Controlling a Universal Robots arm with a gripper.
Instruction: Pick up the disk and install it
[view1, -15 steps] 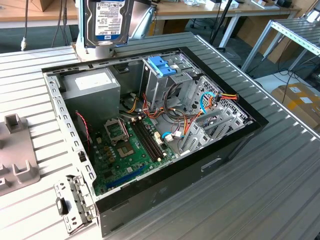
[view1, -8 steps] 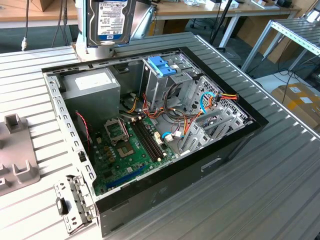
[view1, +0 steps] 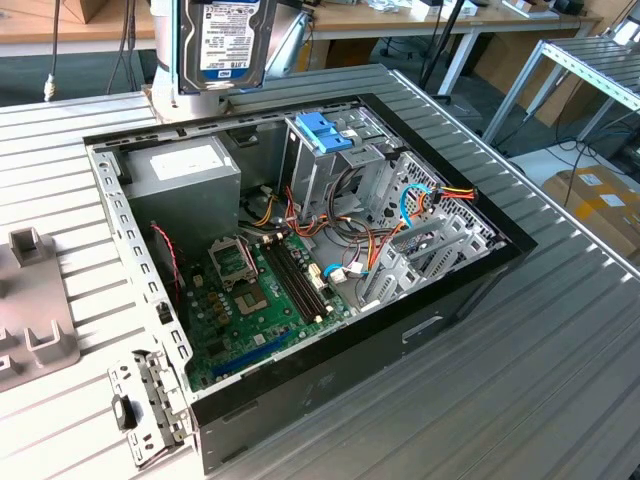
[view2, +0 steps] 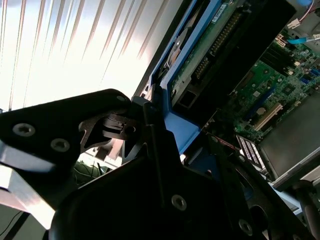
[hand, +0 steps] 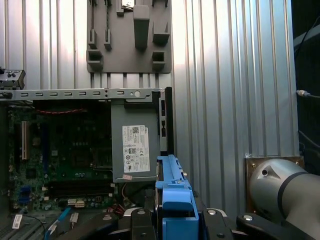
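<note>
1. Your pincer (hand: 175, 222) is pinching the disk (hand: 172, 185). In both wrist views its black fingers press on the bright blue carrier frame from two sides.
2. In the exterior view you find the disk (view1: 222, 40) lifted in the air and standing on its edge. It is over the far rim of the open computer case (view1: 470, 270) and does not touch it.
3. The side of the disk that faces this camera carries a white label with dark print, barcodes and a blue band in its lower part.
4. In the second wrist view you see the other side of the disk (view2: 205, 55): a green circuit board and a row of connector pins inside the blue frame.
5. The power supply (hand: 136, 147), a grey box in the case corner nearest to the disk, has a white label with barcodes and small print.
6. The green motherboard (view1: 260, 300) lies on the floor of the case.
7. A blue bracket (view1: 325, 130) sits on top of the metal drive cage (view1: 320, 175), apart from the disk and toward the exterior view's right.
8. The case lies on a ribbed metal table (view1: 540, 400). A grey fixture plate (view1: 30, 300) rests on the table at the exterior view's left.
</note>
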